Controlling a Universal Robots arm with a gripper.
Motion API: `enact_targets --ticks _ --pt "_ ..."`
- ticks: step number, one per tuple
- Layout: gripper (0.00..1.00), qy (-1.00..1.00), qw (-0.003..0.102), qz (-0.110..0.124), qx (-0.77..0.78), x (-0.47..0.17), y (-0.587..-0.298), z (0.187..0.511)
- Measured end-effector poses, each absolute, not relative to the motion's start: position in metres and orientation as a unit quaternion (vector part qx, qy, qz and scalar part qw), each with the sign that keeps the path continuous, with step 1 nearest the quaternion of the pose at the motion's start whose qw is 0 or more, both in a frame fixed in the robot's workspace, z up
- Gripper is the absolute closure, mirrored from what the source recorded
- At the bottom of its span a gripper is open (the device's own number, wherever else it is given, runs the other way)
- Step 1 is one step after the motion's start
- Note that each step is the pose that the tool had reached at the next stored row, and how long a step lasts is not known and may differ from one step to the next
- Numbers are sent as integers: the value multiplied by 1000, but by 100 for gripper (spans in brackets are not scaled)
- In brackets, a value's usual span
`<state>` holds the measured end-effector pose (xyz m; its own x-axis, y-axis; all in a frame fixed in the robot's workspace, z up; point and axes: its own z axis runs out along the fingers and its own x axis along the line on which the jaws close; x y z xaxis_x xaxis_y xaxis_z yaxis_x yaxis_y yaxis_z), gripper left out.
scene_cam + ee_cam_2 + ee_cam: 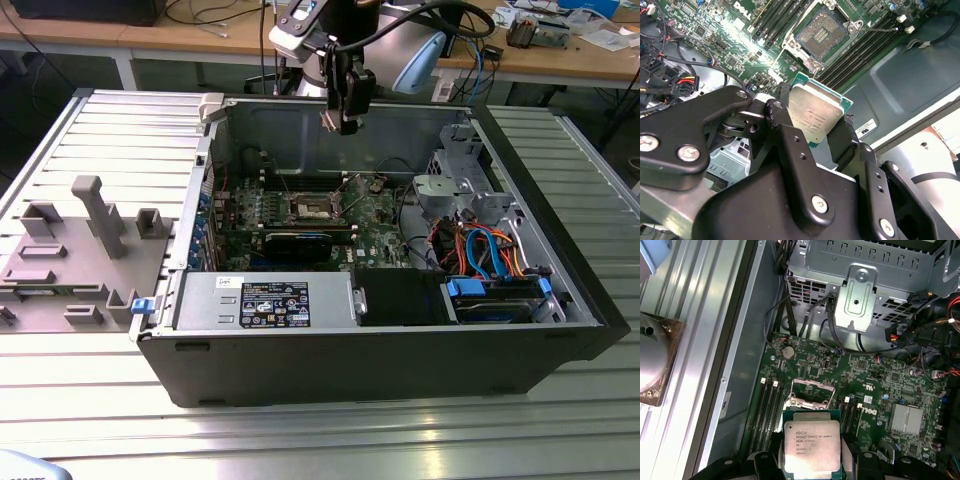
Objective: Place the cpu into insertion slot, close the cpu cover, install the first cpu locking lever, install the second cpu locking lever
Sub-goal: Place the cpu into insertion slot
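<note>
My gripper (812, 127) pinches the cpu (816, 112) by two opposite edges, one finger (780, 117) on each side, with its silver top facing the wrist cameras. In the exterior view my gripper (345, 115) hangs at upper centre of the frame, over the open case (400, 350). The slot (315, 207) sits on the green board (378, 228) near mid-frame, straight below and slightly toward the exterior view's left, well apart from what I hold. In the second wrist view the slot (820, 32) shows its dark contact field bare, so I judge it ready to take the chip. The cpu is square, with no long axis; in the first wrist view the cpu (812, 447) has its edges roughly parallel to the frame of the slot (810, 394), so I judge the way in is mostly downward.
</note>
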<state>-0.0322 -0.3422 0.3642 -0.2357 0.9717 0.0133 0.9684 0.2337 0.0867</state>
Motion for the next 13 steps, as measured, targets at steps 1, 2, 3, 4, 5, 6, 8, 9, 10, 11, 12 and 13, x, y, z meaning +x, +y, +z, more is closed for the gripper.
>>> enact_targets --ticks 1,2,3,4,5,6,8,9,10,11,12,13 --pt "45 785 22 38 618 -32 -342 364" --pt "45 785 22 38 619 -32 -342 364" --pt "45 784 22 38 619 -32 -342 364" --pt "45 784 22 38 619 -32 -342 364" --pt "45 784 22 38 620 -32 -342 364" --pt "45 783 22 38 620 -32 -342 364" --pt "45 783 22 38 620 -32 -342 364" --pt "45 783 22 38 621 -32 -342 364" --pt "45 782 22 38 621 -32 -342 364" --pt "45 782 22 38 622 -32 -342 364" --pt "45 782 22 38 622 -32 -342 364" --pt "45 782 22 38 622 -32 -342 364"
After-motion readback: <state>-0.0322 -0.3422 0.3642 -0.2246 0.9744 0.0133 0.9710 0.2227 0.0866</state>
